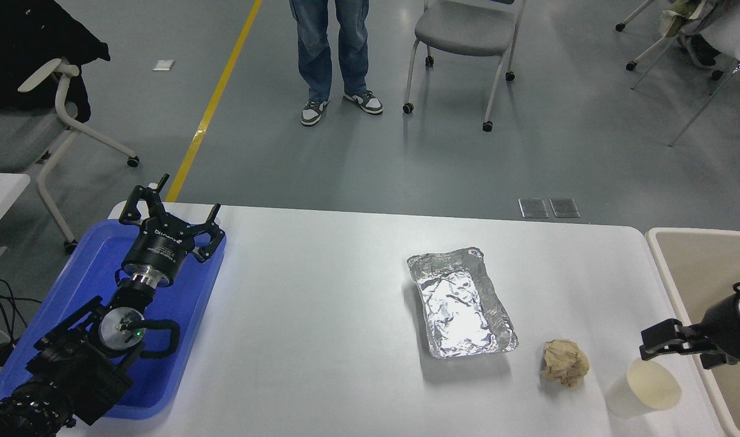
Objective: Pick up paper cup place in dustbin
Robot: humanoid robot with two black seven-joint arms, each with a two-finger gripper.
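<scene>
Paper cup (644, 389) stands upright near the surface's (321, 315) front right corner, beside the big beige dustbin (691, 267). The right gripper (670, 342) hovers just above its rim; its fingers are spread. The left gripper (167, 221) rests parked over the blue tray (73, 285), fingers spread. Light and easily crushed, the cup likely wants a gentle pinch across its wall.

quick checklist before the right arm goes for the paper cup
1. paper cup upright, mouth open, nothing inside visible: ok
2. right gripper lined up with the cup: not ok, it sits just above and behind the rim
3. Right jaws open: ok
4. crumpled paper ball apart from the cup: ok
5. dustbin open, right of the cup: ok
6. left gripper parked over the blue tray: ok
</scene>
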